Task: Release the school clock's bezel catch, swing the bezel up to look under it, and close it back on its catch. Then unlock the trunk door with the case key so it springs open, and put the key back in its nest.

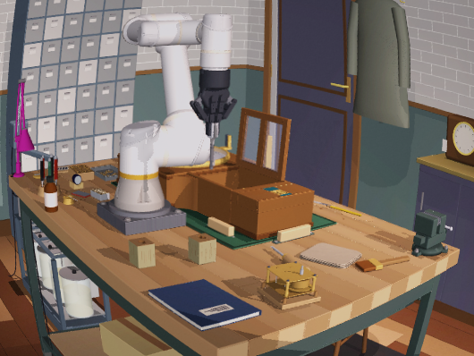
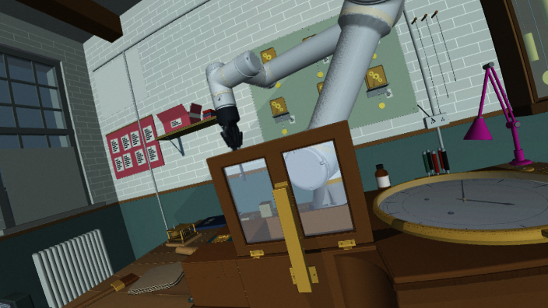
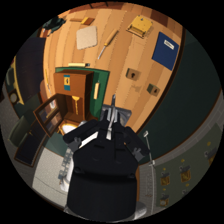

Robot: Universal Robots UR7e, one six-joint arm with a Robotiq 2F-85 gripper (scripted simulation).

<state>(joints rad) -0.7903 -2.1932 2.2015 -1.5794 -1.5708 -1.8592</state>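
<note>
The glazed trunk door (image 1: 263, 141) stands swung open above the wooden clock case (image 1: 250, 199), which lies flat on a green mat. The brass bezel (image 2: 463, 208) lies closed around the dial at the case's other end. The case key (image 1: 211, 150) hangs point down from my gripper (image 1: 213, 129), which is closed on it, above the bench on the near side of the case. In the wrist camera the key (image 3: 111, 114) juts out past the fingers. The blue key nest (image 1: 277, 191) sits on the case's lower end.
Two wooden lock blocks (image 1: 142, 252) (image 1: 202, 249) stand in front of the arm's base (image 1: 141, 217). A blue book (image 1: 203, 303), a brass movement (image 1: 290, 281), a screwdriver, a cloth pad (image 1: 331, 255) and a brush lie toward the front edge. A vise (image 1: 430, 232) sits at the right corner.
</note>
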